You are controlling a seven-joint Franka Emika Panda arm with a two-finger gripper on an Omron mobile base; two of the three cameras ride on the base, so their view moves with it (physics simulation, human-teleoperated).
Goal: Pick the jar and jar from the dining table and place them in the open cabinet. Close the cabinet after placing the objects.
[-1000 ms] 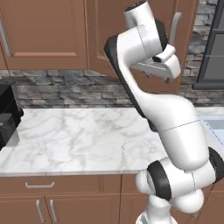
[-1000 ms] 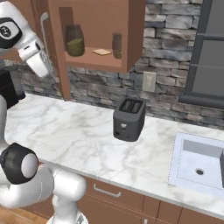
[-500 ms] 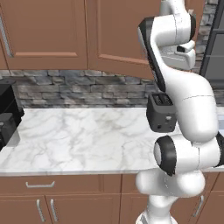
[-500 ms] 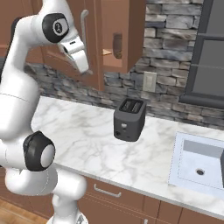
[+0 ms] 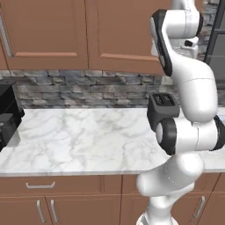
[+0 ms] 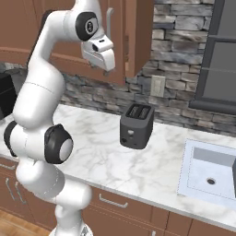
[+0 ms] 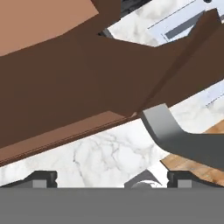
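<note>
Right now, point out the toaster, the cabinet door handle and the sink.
toaster (image 6: 136,125): right base view, on its front face.
cabinet door handle (image 6: 109,27): right base view, on the vertical silver bar.
sink (image 6: 216,159): right base view, on the basin's back wall.

Reddish-brown cabinet (image 6: 133,37) with a silver handle (image 6: 109,27), white grey-veined marble counter (image 5: 83,140), black toaster (image 6: 136,125).

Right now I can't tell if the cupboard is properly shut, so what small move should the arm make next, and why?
Probably a short push on the cabinet door toward the front of the cabinet. The pincer hangs open and empty right by the door's silver handle. The door already covers the opening, but whether it sits flush cannot be told.
</note>
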